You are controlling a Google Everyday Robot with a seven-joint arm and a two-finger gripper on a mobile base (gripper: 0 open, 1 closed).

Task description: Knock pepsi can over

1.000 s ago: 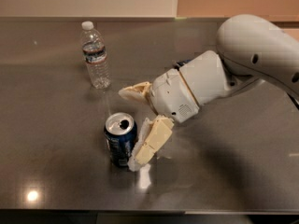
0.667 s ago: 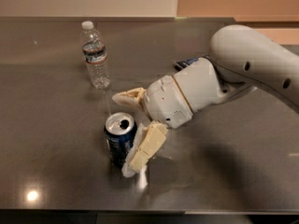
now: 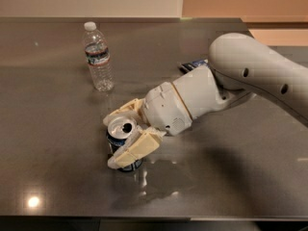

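Upright can point(image 3: 120, 128) on table point(image 3: 57, 177), front left of centre, well apart from bottle point(image 3: 98, 57). Gripper point(image 3: 109, 142) low at can, fingers point(image 3: 137, 148) spread: one behind, one across front, can between. Likely touching can side with front finger, contact unsure. Not lifted yet. Approach done; left to do: close grip and lift
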